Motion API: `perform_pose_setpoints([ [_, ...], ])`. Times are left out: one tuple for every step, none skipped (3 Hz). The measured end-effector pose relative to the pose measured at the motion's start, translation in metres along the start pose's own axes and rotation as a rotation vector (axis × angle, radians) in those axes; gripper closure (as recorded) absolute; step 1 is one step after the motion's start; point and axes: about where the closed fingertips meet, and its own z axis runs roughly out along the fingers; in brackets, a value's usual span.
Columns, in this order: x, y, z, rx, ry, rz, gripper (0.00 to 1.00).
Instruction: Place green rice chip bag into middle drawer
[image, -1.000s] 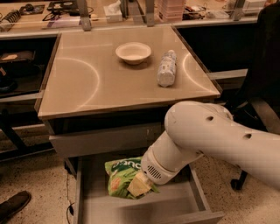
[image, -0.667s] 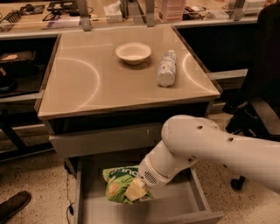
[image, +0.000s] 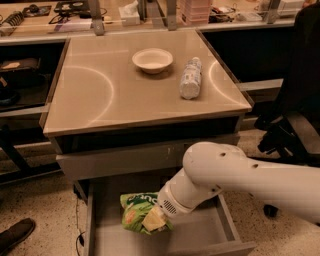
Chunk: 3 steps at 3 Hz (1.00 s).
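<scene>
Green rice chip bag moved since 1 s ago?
Yes. The green rice chip bag, at the gripper, sank farther below the tabletop edge, toward the middle drawer floor.

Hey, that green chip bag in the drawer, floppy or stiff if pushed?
The green rice chip bag looks crumpled, so probably floppy and light. It would likely slide, not roll, on the smooth floor of the middle drawer. The gripper is at the bag.

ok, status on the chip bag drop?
Gripper low in open drawer, at the chip bag. Bag inside drawer walls, left of middle. Bowl, bottle up on tabletop, no obstruction.
</scene>
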Motion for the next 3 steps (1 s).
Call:
perform_pose_setpoints([
  [0.002, -0.025, 0.024, 0.035, -0.031, 0.051, 1.00],
  [0.008, -0.047, 0.043, 0.061, -0.053, 0.103, 1.00],
  [0.015, -0.064, 0.071, 0.049, -0.058, 0.153, 1.00],
])
